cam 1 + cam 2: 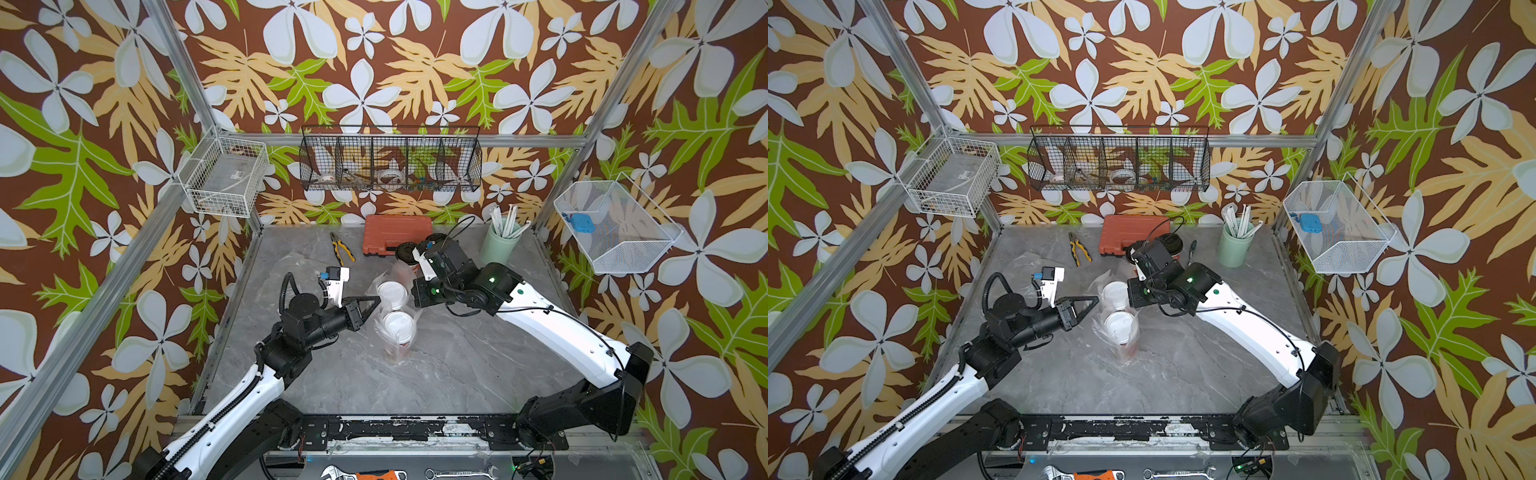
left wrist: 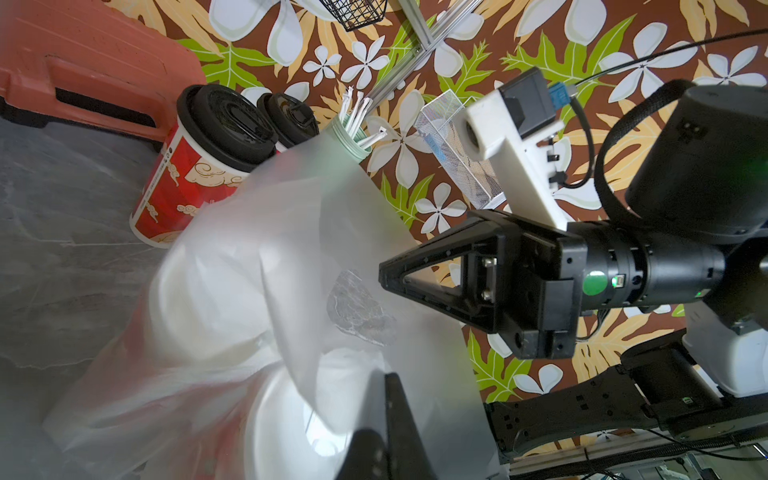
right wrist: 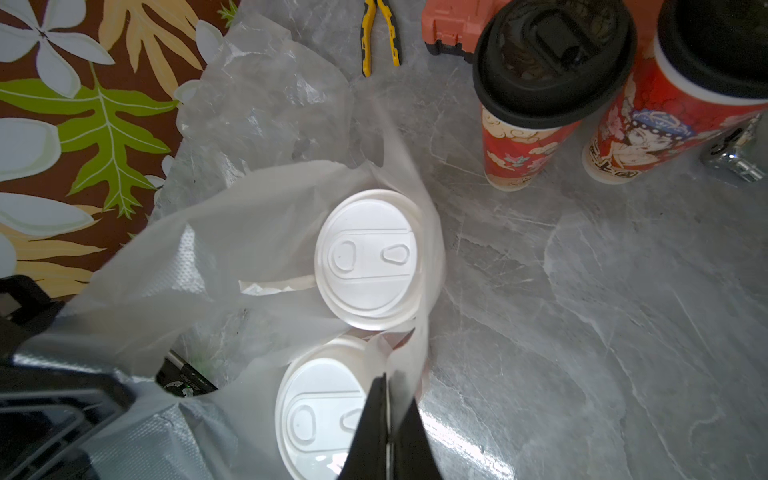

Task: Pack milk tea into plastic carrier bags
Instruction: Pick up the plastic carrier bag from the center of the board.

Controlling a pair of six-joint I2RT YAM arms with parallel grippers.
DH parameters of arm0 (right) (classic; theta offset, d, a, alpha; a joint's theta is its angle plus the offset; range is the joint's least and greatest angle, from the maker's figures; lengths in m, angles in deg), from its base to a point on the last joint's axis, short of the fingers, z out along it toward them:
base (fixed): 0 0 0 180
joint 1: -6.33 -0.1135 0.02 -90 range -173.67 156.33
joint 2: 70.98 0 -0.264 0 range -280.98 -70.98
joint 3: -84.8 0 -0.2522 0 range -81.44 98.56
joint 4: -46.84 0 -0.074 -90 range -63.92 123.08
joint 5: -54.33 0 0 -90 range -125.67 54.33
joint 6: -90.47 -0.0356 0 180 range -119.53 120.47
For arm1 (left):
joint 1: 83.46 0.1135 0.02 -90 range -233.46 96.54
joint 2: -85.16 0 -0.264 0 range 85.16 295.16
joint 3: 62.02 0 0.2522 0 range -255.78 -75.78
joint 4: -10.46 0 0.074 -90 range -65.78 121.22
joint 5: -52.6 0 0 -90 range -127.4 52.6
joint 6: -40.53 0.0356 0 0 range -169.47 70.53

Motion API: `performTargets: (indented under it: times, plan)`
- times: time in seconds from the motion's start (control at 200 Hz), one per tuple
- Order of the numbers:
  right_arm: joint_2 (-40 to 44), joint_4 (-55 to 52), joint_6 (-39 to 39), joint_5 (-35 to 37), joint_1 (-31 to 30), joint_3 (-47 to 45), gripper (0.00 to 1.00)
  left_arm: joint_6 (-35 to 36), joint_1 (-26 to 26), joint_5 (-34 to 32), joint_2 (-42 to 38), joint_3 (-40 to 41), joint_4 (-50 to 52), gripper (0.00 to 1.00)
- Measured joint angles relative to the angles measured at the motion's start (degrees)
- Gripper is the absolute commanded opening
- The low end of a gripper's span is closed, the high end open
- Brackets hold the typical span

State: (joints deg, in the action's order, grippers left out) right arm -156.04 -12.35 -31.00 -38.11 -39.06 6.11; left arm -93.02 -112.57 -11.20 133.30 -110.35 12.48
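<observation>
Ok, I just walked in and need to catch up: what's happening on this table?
Both arms are working one plastic carrier bag. The left gripper and the right gripper are each shut on its film, on opposite sides. Two white-lidded cups already stand inside it. The two black-lidded cups stand unbagged by the orange case, and a second bag lies crumpled on the table.

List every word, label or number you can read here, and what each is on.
No text can be read in any view.
Black-lidded milk tea cup: small print down its side, too blurred to read.
Milk tea cup with the cartoon figure: characters near its base, too small to read.
Grey box in the white wire basket: a label, too small to read.
</observation>
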Motion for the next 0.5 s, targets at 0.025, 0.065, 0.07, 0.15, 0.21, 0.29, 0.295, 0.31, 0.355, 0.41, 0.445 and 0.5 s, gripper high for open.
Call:
performTargets:
  times: [0.025,0.065,0.07,0.15,0.21,0.29,0.295,0.31,0.355,0.41,0.445,0.5]
  plan:
    - [0.2,0.0,0.1,0.1,0.0,0.3,0.0,0.1,0.0,0.0,0.2,-0.3,0.0,0.0]
    - [0.4,0.0,0.2,0.3,0.1,0.7,0.0,0.1,0.0,0.3,0.7,-1.0,0.0,0.0]
    - [0.5,0.0,0.2,0.4,0.1,0.7,0.0,0.2,0.0,0.3,0.7,-1.1,0.0,0.0]
    - [1.1,0.0,0.2,0.9,0.3,1.5,0.0,0.3,0.0,1.0,1.9,-2.5,0.1,0.0]
    - [1.7,0.2,0.2,1.1,0.6,1.9,0.0,0.4,0.0,1.2,2.8,-3.5,0.2,0.0]
    - [2.6,0.3,0.2,1.4,1.2,2.1,0.0,0.5,0.0,1.8,4.1,-4.8,0.2,0.0]
    - [2.6,0.3,0.2,1.4,1.2,2.1,0.0,0.5,0.0,1.8,4.1,-4.8,0.3,0.0]
    - [2.8,0.3,0.1,1.4,1.2,2.1,0.0,0.5,0.0,2.0,4.4,-5.1,0.3,0.0]
    - [3.2,0.4,0.0,1.6,1.5,2.1,0.0,0.7,0.0,2.4,5.0,-5.7,0.3,0.0]
    - [3.5,0.5,0.0,2.1,1.8,2.1,0.0,0.7,0.0,2.6,5.6,-6.3,0.4,0.0]
    - [3.7,0.6,0.0,2.3,1.8,2.1,0.0,0.9,0.0,2.7,6.0,-6.7,0.4,0.0]
    - [3.8,1.0,0.0,2.3,1.9,2.1,0.0,1.3,0.0,2.8,6.6,-7.4,0.6,0.0]
